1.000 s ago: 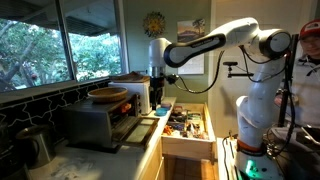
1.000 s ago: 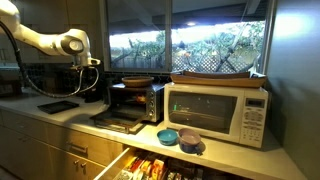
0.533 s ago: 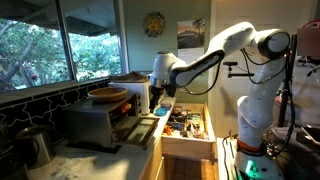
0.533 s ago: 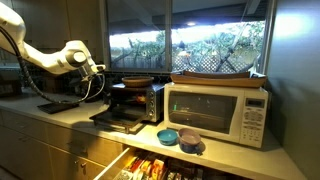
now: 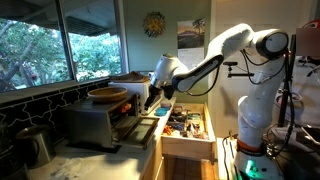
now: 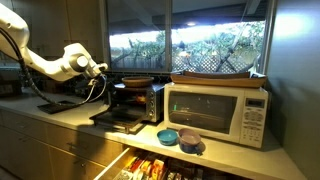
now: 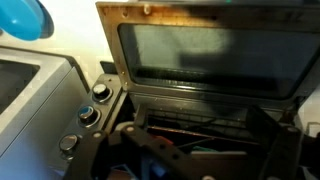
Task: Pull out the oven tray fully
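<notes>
The small grey toaster oven (image 5: 98,122) (image 6: 138,100) stands on the counter with its hinged door (image 5: 140,128) (image 6: 118,120) folded down. In the wrist view the glass door panel (image 7: 210,50) fills the top and the dark oven opening lies below it. A thin dark flat edge inside that opening looks like the oven tray (image 7: 195,114); it is dim and hard to make out. My gripper (image 5: 152,100) (image 6: 100,86) (image 7: 200,150) hangs just in front of the opening above the door. Its fingers are apart and hold nothing.
A round wooden bowl (image 5: 108,95) (image 6: 138,81) sits on the oven. A white microwave (image 6: 218,110) stands beside it, with small bowls (image 6: 180,137) in front. A drawer of clutter (image 5: 186,125) (image 6: 150,165) is open below the counter. The oven knobs (image 7: 95,100) are at the left in the wrist view.
The arm has swung down and in from above the counter toward the oven's open front. The oven and door have not moved.
</notes>
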Controlling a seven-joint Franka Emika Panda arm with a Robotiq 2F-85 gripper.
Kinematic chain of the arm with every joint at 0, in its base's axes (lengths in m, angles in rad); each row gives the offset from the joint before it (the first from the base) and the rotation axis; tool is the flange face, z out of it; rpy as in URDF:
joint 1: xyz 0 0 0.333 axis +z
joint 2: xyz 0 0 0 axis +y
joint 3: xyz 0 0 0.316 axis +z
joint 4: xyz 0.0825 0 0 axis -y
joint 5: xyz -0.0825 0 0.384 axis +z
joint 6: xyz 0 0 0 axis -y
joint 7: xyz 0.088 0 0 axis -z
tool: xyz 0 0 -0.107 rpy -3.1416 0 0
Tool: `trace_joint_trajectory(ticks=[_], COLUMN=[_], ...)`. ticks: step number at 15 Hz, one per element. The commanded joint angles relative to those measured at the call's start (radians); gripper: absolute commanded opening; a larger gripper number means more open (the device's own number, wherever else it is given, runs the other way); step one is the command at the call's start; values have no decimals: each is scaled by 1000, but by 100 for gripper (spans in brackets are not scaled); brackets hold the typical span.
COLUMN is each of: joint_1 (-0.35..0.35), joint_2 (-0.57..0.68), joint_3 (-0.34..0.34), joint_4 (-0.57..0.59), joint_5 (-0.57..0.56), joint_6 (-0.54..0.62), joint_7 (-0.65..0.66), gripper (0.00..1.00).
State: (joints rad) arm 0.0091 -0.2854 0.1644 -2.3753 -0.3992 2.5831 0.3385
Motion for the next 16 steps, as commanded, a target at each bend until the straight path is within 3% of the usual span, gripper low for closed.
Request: trace_joint_trajectory(ticks=[1, 4, 6, 7, 11, 16], joint_1=[-121, -220, -240, -210, -214, -308], joint_2=[70, 146, 198, 151, 165, 268], joint_3=[36, 50, 33, 26, 26, 49], joint_4=[-44, -26, -12, -34, -30, 86], joint_5=[-241, -384, -382, -347, -350, -503], joint_6=[278, 467, 569, 504, 521, 721], joint_7=[207, 418, 478, 403, 406, 495], gripper=[100, 100, 100, 100, 100, 100])
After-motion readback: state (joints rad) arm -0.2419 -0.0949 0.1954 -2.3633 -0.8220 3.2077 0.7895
